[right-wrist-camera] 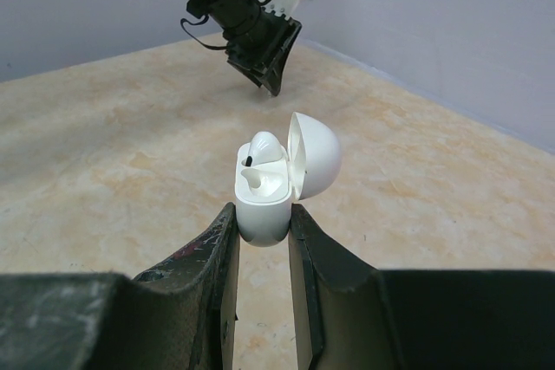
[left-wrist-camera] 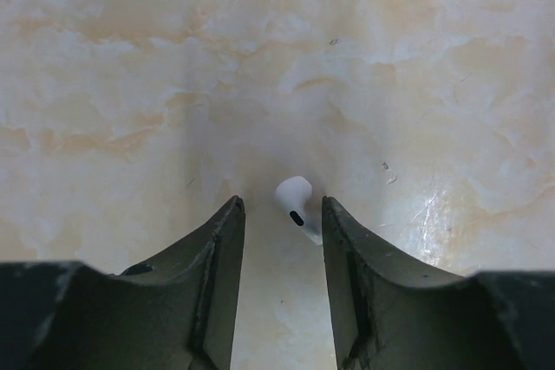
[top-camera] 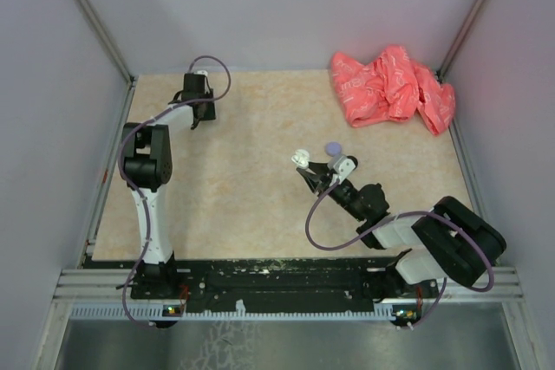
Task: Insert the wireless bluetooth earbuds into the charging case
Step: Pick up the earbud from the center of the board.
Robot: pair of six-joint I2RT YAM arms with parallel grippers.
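Slippage is my main worry. The loose earbud [left-wrist-camera: 293, 197] lies on the bench [left-wrist-camera: 130, 84], well apart from the charging case [right-wrist-camera: 264, 201], off to that case's left and far side. The left end effector [left-wrist-camera: 281, 204] stands released around it, jaws spread, with the bud's stem almost against one finger and a wider gap to the other. If I close from here, I judge that the near finger pushes first, and the small rounded shell could skid or twist out rather than be pinched squarely. The right end effector [right-wrist-camera: 260, 212] is clenched on the lower body of the case, holding it upright with its lid [right-wrist-camera: 314, 155] swung open. A seated earbud [right-wrist-camera: 260, 149] appears to fill one well, and the well beside it looks empty. That grip is low on a smooth, curved body, so any downward press during insertion could rock the case or slide it through the fingers. A bud brought in at the wrong angle would likely jam at the rim or knock the lid. A lavender piece [top-camera: 332, 149] lies just beyond the case, and I cannot tell what it is. The pink cloth [top-camera: 392, 84] lies farther beyond the case, to its right.
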